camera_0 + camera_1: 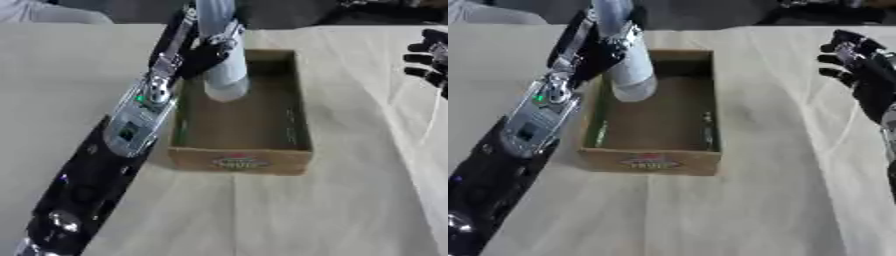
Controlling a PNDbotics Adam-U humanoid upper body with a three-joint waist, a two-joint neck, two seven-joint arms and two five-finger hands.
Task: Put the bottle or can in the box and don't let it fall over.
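Left robot hand point(203, 55) curled round pale bottle point(224, 60), held above cardboard box point(241, 160)'s far end. Bottle to be kept vertical, lowered until base seats, then released. Right robot hand point(859, 70) idle, spread.

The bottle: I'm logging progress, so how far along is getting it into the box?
Done: the left robot hand has grasped the bottle and carried it over the cardboard box. In hand: it hangs above the box's far end. Left: lower it, stand it upright, release. The right robot hand idles open.
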